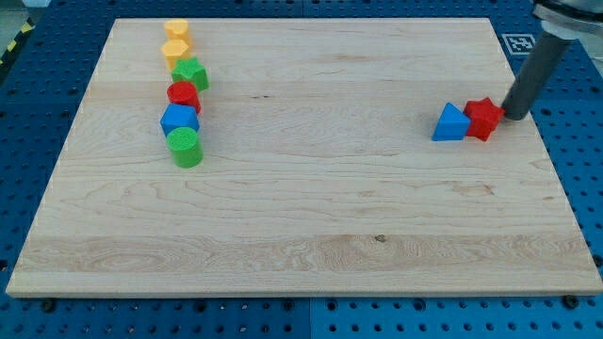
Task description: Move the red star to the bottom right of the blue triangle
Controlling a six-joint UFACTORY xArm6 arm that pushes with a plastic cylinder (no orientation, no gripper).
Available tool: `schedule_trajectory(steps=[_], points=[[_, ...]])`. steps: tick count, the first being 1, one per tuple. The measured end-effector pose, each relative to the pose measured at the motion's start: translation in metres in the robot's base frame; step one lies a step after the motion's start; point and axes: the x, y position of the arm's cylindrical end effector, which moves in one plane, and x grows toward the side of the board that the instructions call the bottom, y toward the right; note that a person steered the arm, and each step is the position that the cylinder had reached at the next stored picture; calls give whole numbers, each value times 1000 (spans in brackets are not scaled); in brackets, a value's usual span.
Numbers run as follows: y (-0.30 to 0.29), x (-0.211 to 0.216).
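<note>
The red star [484, 118] sits at the view's right, touching the right side of the blue triangle [451, 123]. My tip [514, 116] is at the star's right edge, touching or nearly touching it. The dark rod rises from there toward the view's top right.
A column of blocks stands at the view's upper left: two yellow blocks [176, 31] [175, 51], a green star-like block [191, 73], a red block [183, 94], a blue block [179, 120] and a green cylinder [186, 147]. The wooden board [311, 198] has its right edge just beyond my tip.
</note>
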Motion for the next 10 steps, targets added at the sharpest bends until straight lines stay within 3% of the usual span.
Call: schedule_trajectory(steps=[3,6,10], points=[[-83,1],[-64,28],[-66,96]])
